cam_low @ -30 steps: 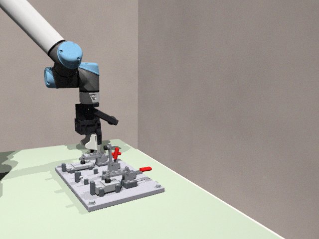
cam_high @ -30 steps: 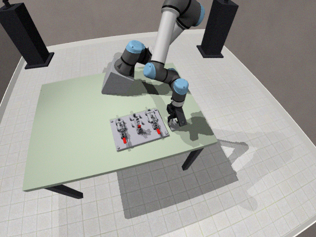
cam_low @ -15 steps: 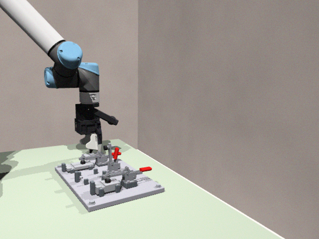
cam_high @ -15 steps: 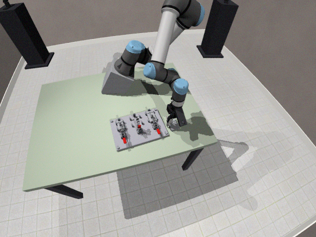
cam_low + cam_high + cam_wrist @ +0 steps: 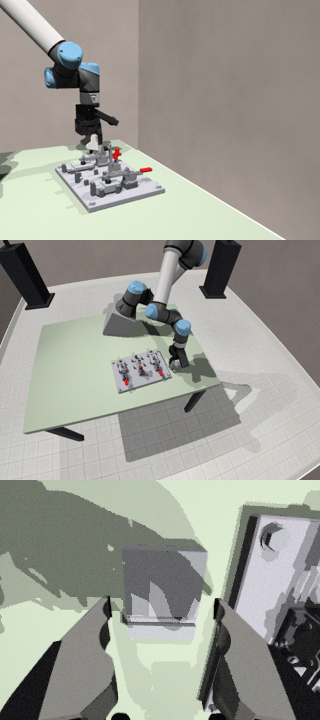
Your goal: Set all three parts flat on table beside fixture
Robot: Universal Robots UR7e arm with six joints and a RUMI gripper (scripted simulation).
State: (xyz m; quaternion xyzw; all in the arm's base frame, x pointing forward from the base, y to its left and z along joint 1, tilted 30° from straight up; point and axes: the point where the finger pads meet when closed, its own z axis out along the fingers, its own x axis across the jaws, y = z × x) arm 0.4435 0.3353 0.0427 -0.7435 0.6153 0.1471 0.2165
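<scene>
Releasing a block-shaped part beside the fixture

Lying flat on the table, just beside the fixture on the edge nearest the arm's wrist, a grey block-shaped part is seen between the fingers of the gripper. The jaws are parted to a middling width, with a visible gap on each side of the block, so nothing is held. In the wrist view the fixture's base plate is seen just right of the block, close but apart from it.

The part is judged to be stiff and fairly dense, with flat smooth faces that could slip under a light pinch; a hold across two opposite flat sides, low on the body, is judged best. On the fixture, three toggle clamps with red handles are seen, and parts appear to remain under at least two of them; the middle handle stands upright. Those parts are judged to need their clamps lifted before they can be drawn out
</scene>
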